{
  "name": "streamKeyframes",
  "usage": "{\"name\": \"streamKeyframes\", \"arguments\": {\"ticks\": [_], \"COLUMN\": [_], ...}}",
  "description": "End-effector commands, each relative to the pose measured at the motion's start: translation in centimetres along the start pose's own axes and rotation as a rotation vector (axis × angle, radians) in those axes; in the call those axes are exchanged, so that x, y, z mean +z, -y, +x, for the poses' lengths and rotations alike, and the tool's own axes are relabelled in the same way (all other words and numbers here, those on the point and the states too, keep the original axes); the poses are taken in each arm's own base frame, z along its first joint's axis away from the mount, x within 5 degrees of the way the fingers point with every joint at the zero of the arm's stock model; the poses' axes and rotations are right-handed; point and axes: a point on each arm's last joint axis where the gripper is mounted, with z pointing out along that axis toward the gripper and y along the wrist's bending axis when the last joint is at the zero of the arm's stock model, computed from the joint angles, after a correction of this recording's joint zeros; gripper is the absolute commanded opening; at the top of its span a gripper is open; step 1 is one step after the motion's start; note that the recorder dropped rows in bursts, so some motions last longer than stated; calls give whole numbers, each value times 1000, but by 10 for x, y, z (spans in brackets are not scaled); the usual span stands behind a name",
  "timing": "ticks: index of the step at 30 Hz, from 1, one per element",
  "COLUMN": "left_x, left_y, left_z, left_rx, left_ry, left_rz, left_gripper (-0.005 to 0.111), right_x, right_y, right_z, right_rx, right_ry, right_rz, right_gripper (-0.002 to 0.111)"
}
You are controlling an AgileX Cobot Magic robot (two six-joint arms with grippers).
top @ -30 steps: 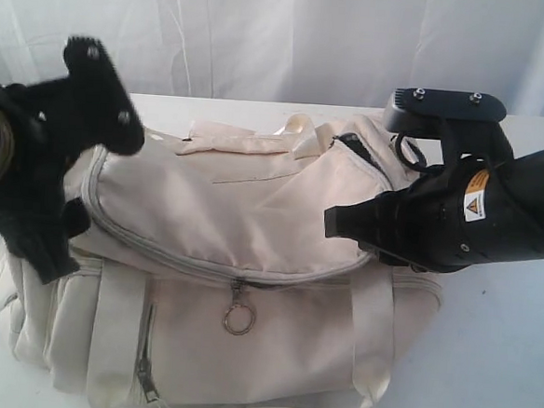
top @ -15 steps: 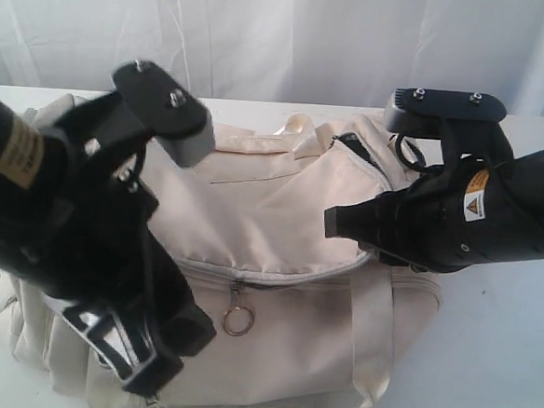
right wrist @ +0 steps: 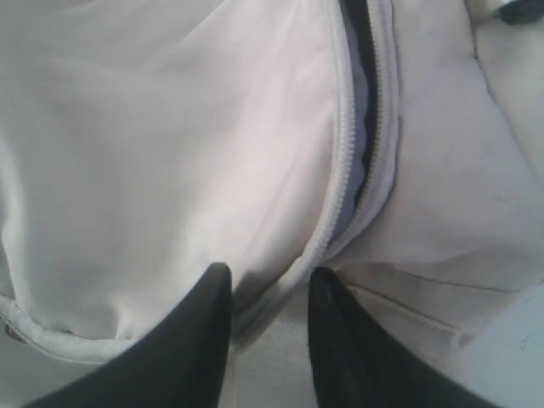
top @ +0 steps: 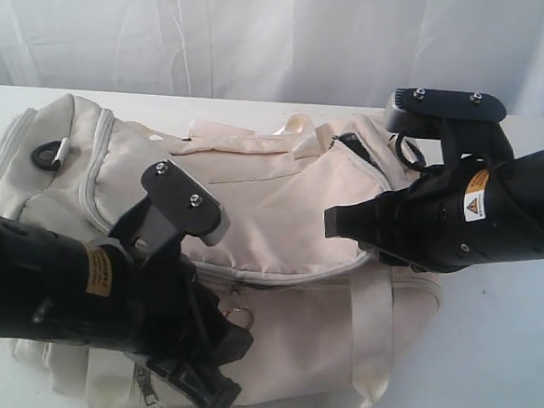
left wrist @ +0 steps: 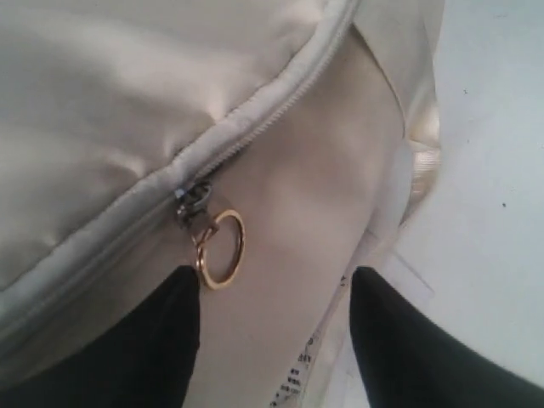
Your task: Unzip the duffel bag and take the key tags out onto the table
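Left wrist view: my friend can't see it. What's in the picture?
A gold ring hangs from the closed zipper of a cream duffel bag, close to one of two black jaws that stand apart. White table shows beside the bag.

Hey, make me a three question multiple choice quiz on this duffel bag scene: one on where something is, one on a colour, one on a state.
1. Where does the ring pull hang?
A. On the table.
B. From the zip slider on the front of the duffel bag.
C. From a black clip.

2. What colour is the ring pull?
A. Gold.
B. Red.
C. Black.

3. How do the jaws of the left gripper stand?
A. Shut on the ring.
B. Shut on a strap.
C. Open.

Answers:
1 B, the left wrist view shows it dangling from the slider.
2 A, it shines gold against the cream fabric.
3 C, the fingers stand apart with only bag fabric between them.
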Motion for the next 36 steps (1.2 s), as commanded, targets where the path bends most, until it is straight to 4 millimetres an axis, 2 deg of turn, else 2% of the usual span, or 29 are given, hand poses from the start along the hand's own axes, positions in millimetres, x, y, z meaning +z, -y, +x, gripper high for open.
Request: {"name": "streamKeyframes", "arguments": {"ticks": [1, 9, 16, 17, 19, 20, 21, 22, 23, 24, 31, 33, 36], "left_x": [18, 45, 53, 53, 52, 52, 52, 52, 52, 49, 5, -12, -27], "left_y": [-1, -6, -8, -8, -8, -8, -8, -8, -8, -7, 2, 4, 4], "left_z": [3, 2, 1, 1, -1, -1, -1, 0, 0, 0, 10, 11, 11], "left_rx": [-7, -9, -10, -10, -10, -7, -3, 8, 15, 14, 27, 33, 74], "left_ry": [12, 79, 108, 115, 129, 129, 128, 125, 120, 105, -86, -105, -101], "left_rz": [-11, -47, -58, -59, -60, -60, -61, -61, -61, -55, 13, 28, 26], "left_gripper": [62, 64, 63, 60, 44, 29, 24, 12, 8, 0, 0, 0, 0], "right_x": [-3, -3, -3, -3, -3, -3, -3, -3, -3, -3, -3, -3, -3], "right_y": [-1, -1, -1, -1, -1, -1, -1, -1, -1, -1, 0, 0, 0], "right_z": [-4, -4, -4, -4, -4, -4, -4, -4, -4, -4, -3, -2, -2], "right_rx": [-8, -8, -8, -8, -8, -8, -8, -8, -8, -8, -8, -14, -14], "right_ry": [21, 21, 23, 23, 23, 23, 23, 23, 23, 23, 20, 9, 9], "right_rz": [-5, -5, -6, -6, -6, -6, -6, -6, -6, -6, -4, 2, 2], "right_gripper": [30, 30, 30, 30, 30, 30, 30, 30, 30, 30, 30, 30, 30]}}
